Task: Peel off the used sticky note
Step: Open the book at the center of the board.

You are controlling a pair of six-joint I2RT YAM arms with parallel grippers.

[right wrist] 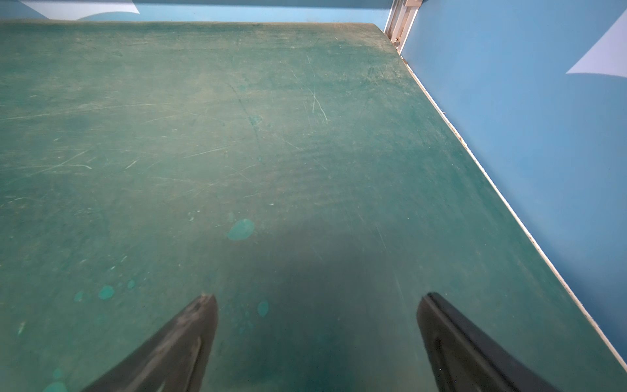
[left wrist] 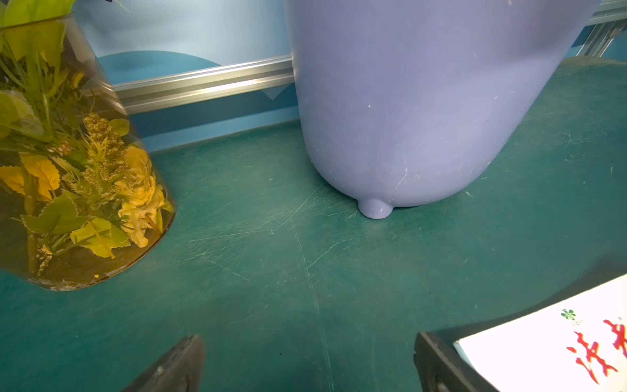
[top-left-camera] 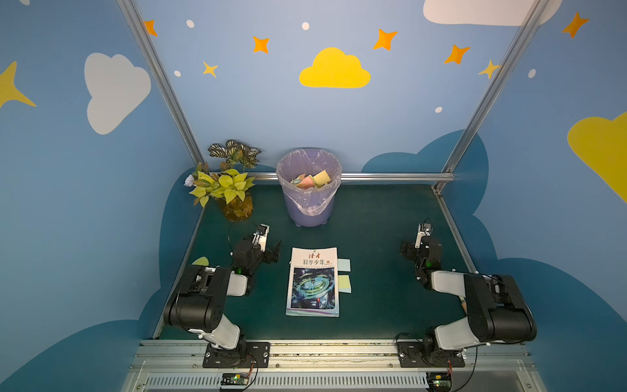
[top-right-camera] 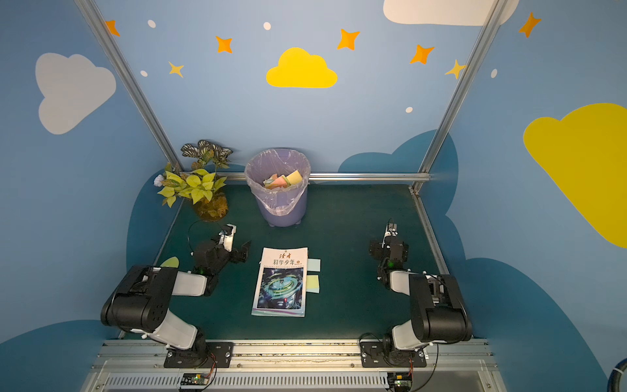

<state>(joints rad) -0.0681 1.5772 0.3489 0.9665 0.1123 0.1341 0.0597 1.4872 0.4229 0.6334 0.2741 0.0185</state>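
Arms, two: left gripper (left wrist: 308, 339) and right gripper (right wrist: 317, 298) spread, empty. You find blue note (top-left-camera: 344, 265) and yellow note (top-left-camera: 344, 283) jutting past magazine (top-left-camera: 314, 281) edge, likely pinchable; bin (top-left-camera: 307, 207) behind for discards.

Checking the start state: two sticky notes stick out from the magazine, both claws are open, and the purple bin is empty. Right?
The purple bin is not empty: both top views show discarded notes inside. The rest holds: blue sticky note and yellow sticky note jutting from the magazine, left claw and right claw open.
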